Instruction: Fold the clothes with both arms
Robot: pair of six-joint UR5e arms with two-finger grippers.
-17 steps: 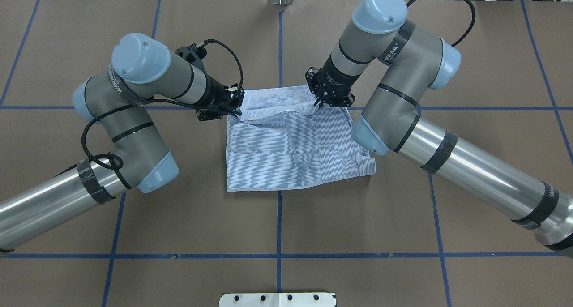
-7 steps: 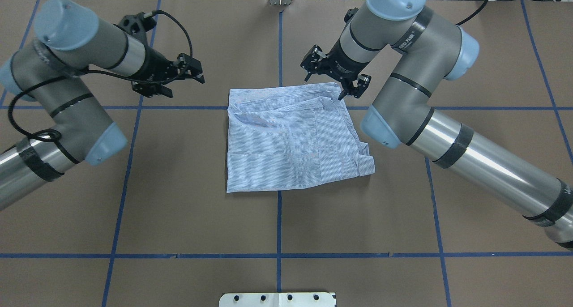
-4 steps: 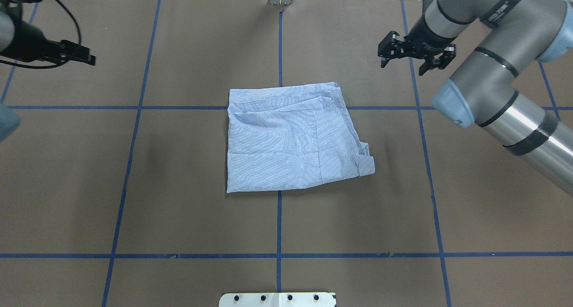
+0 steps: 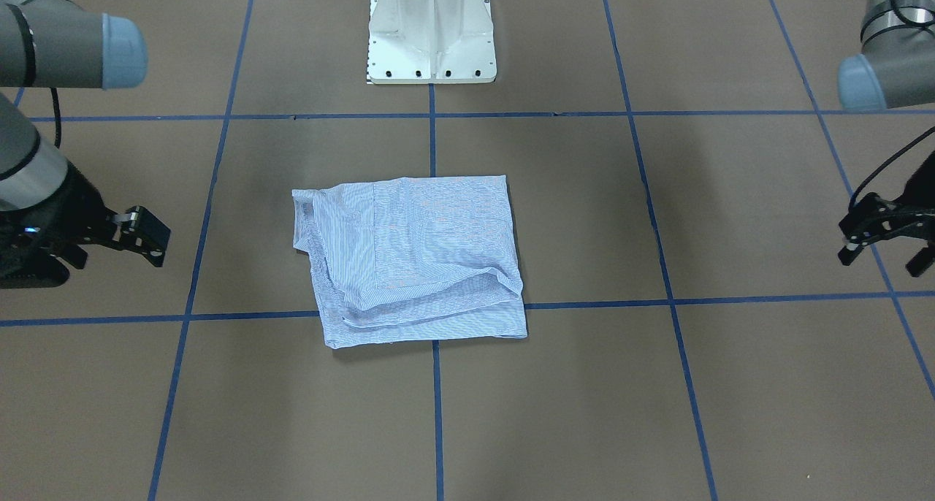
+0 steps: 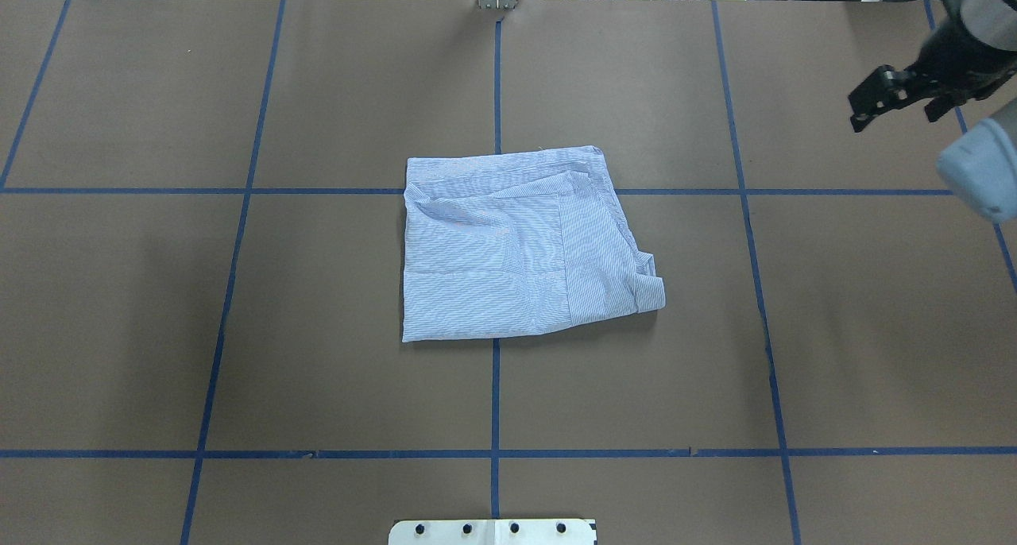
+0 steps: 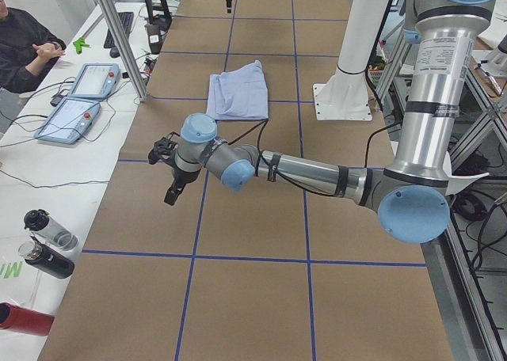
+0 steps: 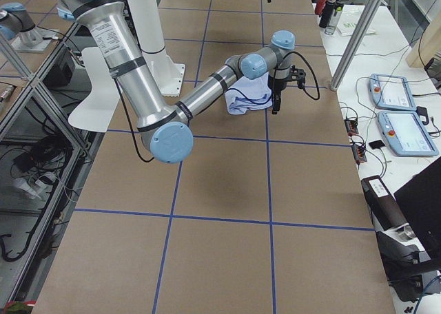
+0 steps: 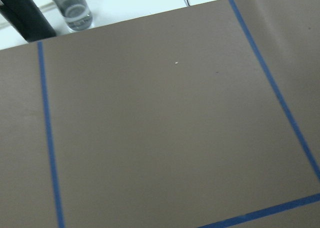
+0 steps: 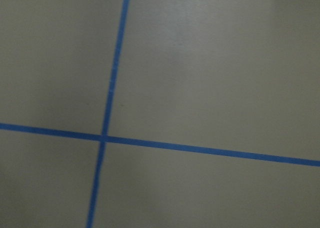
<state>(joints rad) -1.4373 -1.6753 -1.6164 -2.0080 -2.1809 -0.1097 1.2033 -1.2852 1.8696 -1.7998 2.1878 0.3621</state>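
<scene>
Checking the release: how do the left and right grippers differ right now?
Left gripper sits on the robot's left of the shirt, right gripper on its right. Right gripper shows in the overhead view; left gripper doesn't. Both open, empty, clear of the shirt.

The overhead camera sits behind the white base (image 5: 493, 531), which shows only at the bottom edge, and looks forward and down. The front camera stands across the table (image 4: 584, 413) and looks steeply down toward the base, so there the base is at the top. Both share the folded shirt (image 5: 516, 247) in the middle and the blue tape lines (image 5: 495, 394). The two side cameras look along the table from its opposite ends, from farther away, and both reach the shirt. Each wrist camera looks down, very near, at brown table and tape; the left one also catches a clear bottle (image 8: 72, 10) beyond the table's edge.
</scene>
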